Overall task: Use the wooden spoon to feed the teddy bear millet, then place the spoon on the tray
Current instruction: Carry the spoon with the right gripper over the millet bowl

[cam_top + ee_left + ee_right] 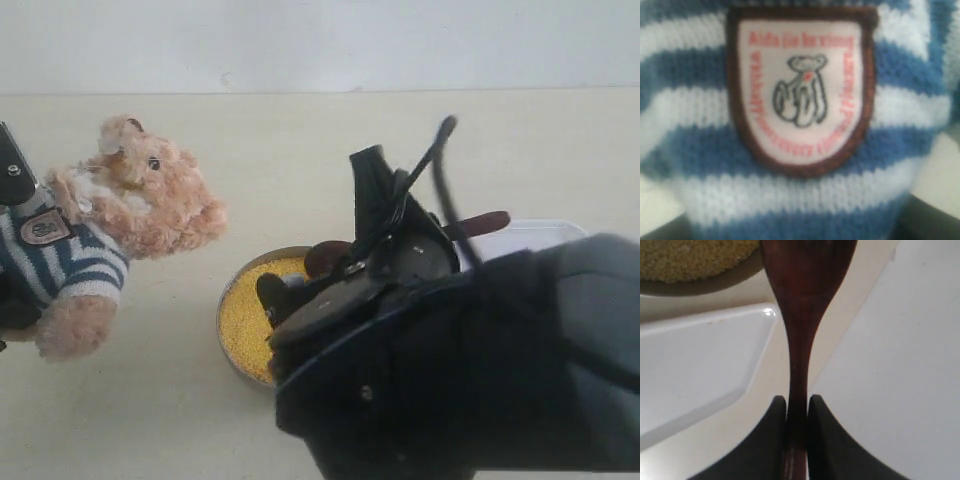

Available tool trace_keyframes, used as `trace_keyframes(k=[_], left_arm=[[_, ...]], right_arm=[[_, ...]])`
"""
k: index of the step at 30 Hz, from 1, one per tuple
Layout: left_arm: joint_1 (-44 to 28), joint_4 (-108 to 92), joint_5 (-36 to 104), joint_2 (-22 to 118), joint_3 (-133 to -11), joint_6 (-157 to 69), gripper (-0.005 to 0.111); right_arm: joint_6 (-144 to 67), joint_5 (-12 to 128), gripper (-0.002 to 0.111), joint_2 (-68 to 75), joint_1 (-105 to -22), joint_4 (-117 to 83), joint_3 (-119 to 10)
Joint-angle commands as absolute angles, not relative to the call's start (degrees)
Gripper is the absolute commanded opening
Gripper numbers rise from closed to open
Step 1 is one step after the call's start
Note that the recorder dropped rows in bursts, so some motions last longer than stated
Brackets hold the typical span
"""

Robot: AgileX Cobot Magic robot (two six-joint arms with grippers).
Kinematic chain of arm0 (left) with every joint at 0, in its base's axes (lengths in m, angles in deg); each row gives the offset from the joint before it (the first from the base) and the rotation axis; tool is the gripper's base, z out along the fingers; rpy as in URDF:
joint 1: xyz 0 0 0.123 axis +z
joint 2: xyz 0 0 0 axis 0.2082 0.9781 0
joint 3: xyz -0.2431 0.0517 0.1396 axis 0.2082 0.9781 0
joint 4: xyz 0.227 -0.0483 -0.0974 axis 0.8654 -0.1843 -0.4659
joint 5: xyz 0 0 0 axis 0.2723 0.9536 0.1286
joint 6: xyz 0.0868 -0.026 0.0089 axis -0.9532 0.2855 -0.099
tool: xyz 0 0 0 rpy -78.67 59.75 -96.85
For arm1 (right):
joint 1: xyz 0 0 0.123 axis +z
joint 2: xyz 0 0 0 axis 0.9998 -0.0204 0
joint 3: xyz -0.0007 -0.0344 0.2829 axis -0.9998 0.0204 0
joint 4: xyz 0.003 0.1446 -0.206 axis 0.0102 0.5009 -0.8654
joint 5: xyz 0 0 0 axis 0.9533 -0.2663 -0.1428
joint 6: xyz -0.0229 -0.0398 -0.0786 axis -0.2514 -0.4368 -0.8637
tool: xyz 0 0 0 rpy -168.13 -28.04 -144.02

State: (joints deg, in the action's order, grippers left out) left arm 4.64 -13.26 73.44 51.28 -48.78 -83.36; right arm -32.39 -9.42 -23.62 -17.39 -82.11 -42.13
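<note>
The teddy bear (130,205) leans at the left in its striped shirt, face turned toward the bowl. My left gripper (797,227) is shut on its body, and the chest badge (800,90) fills the left wrist view. The millet (248,312) lies in a round metal bowl (228,325) at the centre. My right gripper (797,405) is shut on the thin handle of the wooden spoon (802,305). The spoon's oval bowl (325,258) hovers at the far rim of the metal bowl. I cannot tell whether it carries grains. The white tray (545,235) lies behind my right arm.
My dark right arm (470,370) covers the lower right of the exterior view and hides part of the bowl and most of the tray. A pale wall (320,40) runs behind the beige table (290,150).
</note>
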Motion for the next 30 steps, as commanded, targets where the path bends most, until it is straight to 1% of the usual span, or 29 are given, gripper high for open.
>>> trace_keyframes(k=[1,5,12,21,30], left_arm=[[4.11,-13.24,72.84,51.28,-48.61,-82.76,0.004],[4.11,-13.26,72.36,51.28,-48.61,-82.76,0.004],[4.11,-13.42,71.46,51.28,-48.61,-82.76,0.004],[4.11,-13.7,71.47,51.28,-48.61,-82.76,0.004],[4.11,-13.81,71.47,51.28,-48.61,-82.76,0.004]], right_arm=[[-35.55,-11.71,-0.001,-28.44,-16.91,-86.7,-42.36],[-36.09,-11.71,-0.001,-30.69,-16.33,-88.18,-42.36],[-40.29,-9.12,-0.001,-30.57,-12.98,-87.37,-42.36],[-43.59,-6.94,-0.001,-30.57,-12.83,-82.1,-42.51],[-43.48,-6.43,-0.001,-30.57,-13.15,-67.58,-51.05]])
